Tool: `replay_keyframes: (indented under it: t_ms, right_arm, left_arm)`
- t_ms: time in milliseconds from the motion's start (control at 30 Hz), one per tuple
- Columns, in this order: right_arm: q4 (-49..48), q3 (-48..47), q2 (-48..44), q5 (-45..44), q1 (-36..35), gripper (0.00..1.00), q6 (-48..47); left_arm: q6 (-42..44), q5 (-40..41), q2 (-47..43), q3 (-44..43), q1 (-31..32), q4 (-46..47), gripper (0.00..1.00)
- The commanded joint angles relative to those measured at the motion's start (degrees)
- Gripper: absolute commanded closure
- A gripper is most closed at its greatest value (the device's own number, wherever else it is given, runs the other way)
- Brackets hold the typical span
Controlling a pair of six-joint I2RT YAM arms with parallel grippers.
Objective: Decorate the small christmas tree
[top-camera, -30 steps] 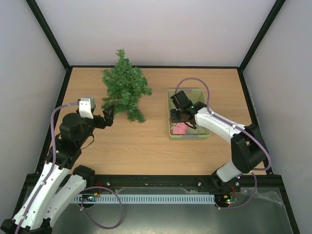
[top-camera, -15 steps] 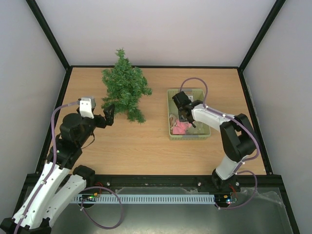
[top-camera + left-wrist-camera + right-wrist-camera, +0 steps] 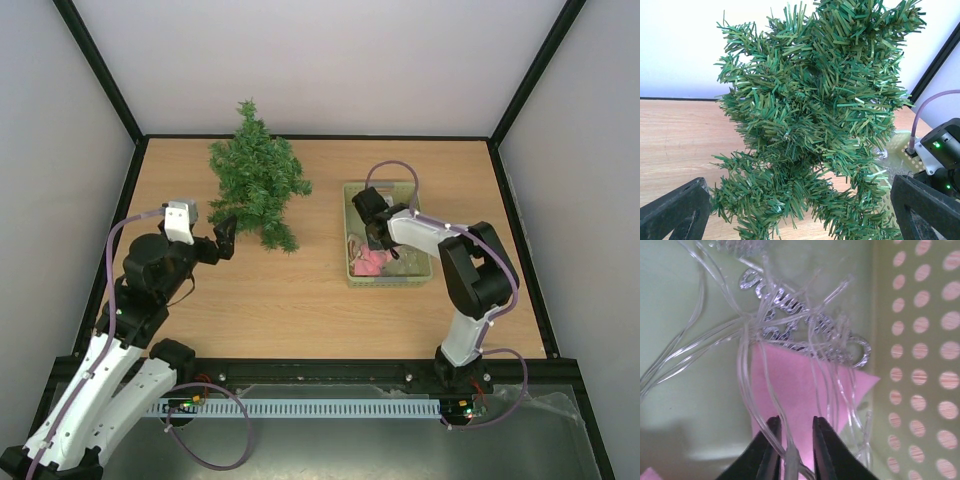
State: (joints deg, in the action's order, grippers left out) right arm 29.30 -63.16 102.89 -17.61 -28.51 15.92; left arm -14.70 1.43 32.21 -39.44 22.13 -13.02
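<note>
The small christmas tree (image 3: 257,180) stands on the wooden table at the back left; it fills the left wrist view (image 3: 815,110). My left gripper (image 3: 222,238) is open wide at the tree's lower branches (image 3: 800,215), holding nothing. My right gripper (image 3: 375,232) is down inside the pale green basket (image 3: 385,283). In the right wrist view its jaws (image 3: 794,427) stand a narrow gap apart on strands of a clear light string (image 3: 747,355), over a pink felt piece (image 3: 800,385). A silver glitter ornament (image 3: 790,295) lies tangled in the string.
The basket's perforated wall (image 3: 920,365) is close on the right of the jaws. The basket's edge and the right arm show at the right of the left wrist view (image 3: 900,150). The pink piece shows in the basket's near half (image 3: 372,262). Black frame rails bound the table.
My right gripper has dipped further into the basket and its arm has folded in closer. The left arm and the tree have barely moved.
</note>
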Motion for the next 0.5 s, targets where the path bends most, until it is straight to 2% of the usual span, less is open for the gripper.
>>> replay_keyframes:
  t_ms: [0, 67, 100, 300, 467]
  right_arm:
    - [2.4, -2.5, -0.4, -6.3, 0.2, 0.9, 0.7]
    - [4.2, -3.5, -1.6, -8.2, 0.2, 0.98, 1.2]
    - [4.8, -4.1, -2.5, -8.7, 0.2, 0.98, 1.4]
    - [10.0, -9.3, -10.5, -10.4, 0.1, 0.98, 2.1]
    - [11.7, -14.6, -19.2, -6.8, 0.0, 0.98, 2.5]
  left_arm:
    - [0.8, 1.1, -0.6, 0.7, 0.3, 1.4, 0.0]
    - [0.8, 1.2, -0.5, 0.6, 0.4, 1.2, 0.0]
    - [0.8, 1.3, -0.4, 0.6, 0.4, 1.1, 0.01]
    - [0.8, 1.6, -0.4, 0.6, 0.5, 1.2, 0.0]
    - [0.7, 2.3, -0.5, 0.2, 0.5, 0.4, 0.01]
